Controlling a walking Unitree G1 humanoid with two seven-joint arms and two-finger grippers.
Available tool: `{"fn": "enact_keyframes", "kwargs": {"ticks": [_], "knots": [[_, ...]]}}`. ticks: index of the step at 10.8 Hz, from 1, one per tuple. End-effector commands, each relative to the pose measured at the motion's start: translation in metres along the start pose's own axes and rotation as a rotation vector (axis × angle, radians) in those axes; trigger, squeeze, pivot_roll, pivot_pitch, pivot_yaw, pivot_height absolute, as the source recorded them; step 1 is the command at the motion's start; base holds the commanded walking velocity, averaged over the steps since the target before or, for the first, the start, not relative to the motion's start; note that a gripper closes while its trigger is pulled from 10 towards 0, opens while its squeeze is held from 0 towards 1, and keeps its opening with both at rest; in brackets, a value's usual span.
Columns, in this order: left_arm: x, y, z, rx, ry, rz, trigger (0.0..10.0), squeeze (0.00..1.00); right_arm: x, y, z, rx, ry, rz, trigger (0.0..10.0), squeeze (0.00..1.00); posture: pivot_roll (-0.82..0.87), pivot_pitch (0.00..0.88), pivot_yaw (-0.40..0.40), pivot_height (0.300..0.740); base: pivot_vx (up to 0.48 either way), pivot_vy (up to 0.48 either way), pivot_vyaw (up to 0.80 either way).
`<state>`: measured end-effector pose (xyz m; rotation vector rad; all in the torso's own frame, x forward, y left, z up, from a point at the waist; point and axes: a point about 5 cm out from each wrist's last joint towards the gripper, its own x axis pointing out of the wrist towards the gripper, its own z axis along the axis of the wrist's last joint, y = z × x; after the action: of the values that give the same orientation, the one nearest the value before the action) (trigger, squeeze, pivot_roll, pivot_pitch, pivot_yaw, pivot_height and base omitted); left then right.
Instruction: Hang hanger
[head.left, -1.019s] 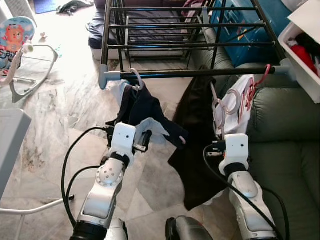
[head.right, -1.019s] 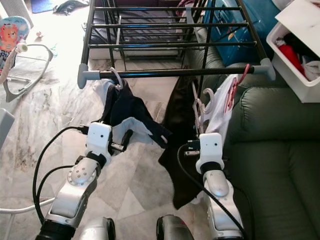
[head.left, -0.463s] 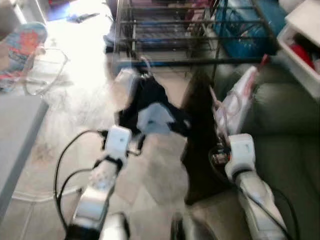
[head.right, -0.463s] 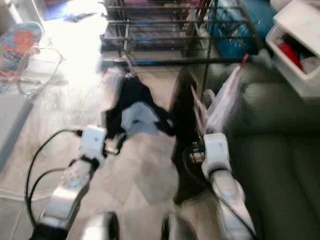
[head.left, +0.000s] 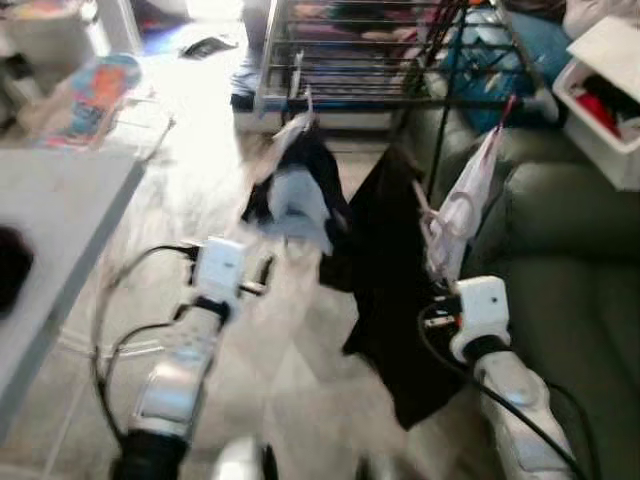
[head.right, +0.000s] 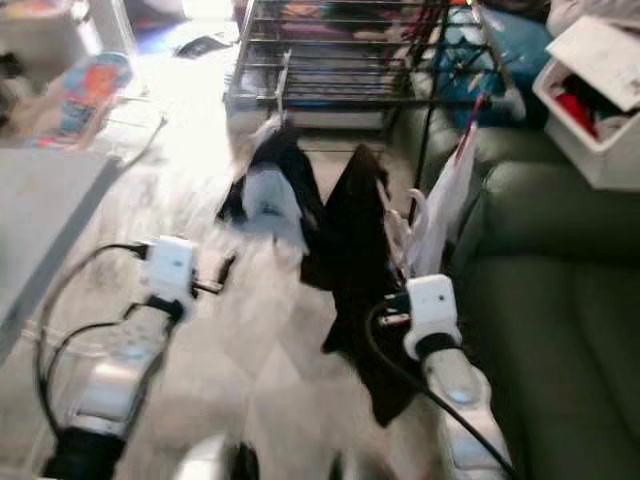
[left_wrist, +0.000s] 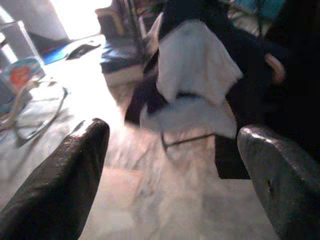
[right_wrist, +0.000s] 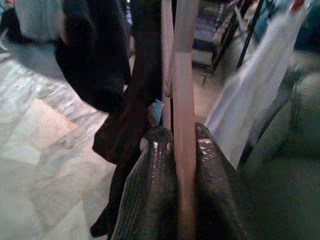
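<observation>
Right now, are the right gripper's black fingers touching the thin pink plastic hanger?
Touching. In the right wrist view, the right gripper has both black fingers pressed against the thin pink plastic hanger, with no gap on either side.

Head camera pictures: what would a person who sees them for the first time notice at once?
Probably the black drying rack ahead, with a navy-and-white garment hanging from its front bar and a dark one lower down, over the marble floor. Next, the right gripper, beside the green sofa, is shut on a pale pink hanger, while the left gripper is open and holds nothing.
</observation>
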<state>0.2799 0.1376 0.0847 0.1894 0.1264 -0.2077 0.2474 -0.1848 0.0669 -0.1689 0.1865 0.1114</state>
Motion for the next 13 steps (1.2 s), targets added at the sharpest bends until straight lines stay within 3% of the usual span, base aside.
{"fn": "enact_keyframes", "kwargs": {"ticks": [1,2,4,7,9,11,13], "knots": [[0.002,-0.003,0.001,0.008,-0.002,-0.01,10.0,0.0,0.003,0.001,0.001,0.009,-0.019,-0.019,4.5,0.0,-0.05,0.0,0.013,0.74,-0.311,0.0,0.0],[0.003,0.004,0.007,-0.004,-0.012,0.029,10.0,0.0,0.01,0.002,0.006,0.025,-0.042,-0.057,10.0,0.0,-0.03,0.0,0.01,0.74,-0.311,0.0,0.0],[-0.009,0.013,0.004,-0.021,-0.005,0.091,10.0,0.0,0.016,0.002,0.006,0.109,-0.04,-0.17,10.0,0.0,0.0,0.0,-0.013,0.74,-0.15,0.0,0.0],[-0.024,0.005,-0.001,-0.063,0.002,0.068,10.0,0.0,0.009,0.007,-0.004,0.073,-0.04,-0.161,10.0,0.0,-0.01,0.0,-0.002,0.74,0.0,0.0,0.27],[-0.022,-0.007,0.0,-0.078,0.006,0.033,10.0,0.0,0.005,0.011,-0.007,0.07,-0.039,-0.146,10.0,0.0,-0.03,0.0,0.005,0.74,0.0,0.0,0.8],[-0.017,-0.01,0.006,-0.081,-0.006,0.038,10.0,0.0,0.012,0.01,0.003,0.063,-0.074,-0.121,10.0,0.0,-0.04,0.0,0.009,0.74,0.0,0.0,0.8],[-0.013,-0.004,0.012,-0.039,-0.017,0.069,10.0,0.0,0.023,0.01,0.021,0.036,-0.147,-0.051,10.0,0.0,-0.02,0.011,0.001,0.74,0.0,0.0,0.8]]}}
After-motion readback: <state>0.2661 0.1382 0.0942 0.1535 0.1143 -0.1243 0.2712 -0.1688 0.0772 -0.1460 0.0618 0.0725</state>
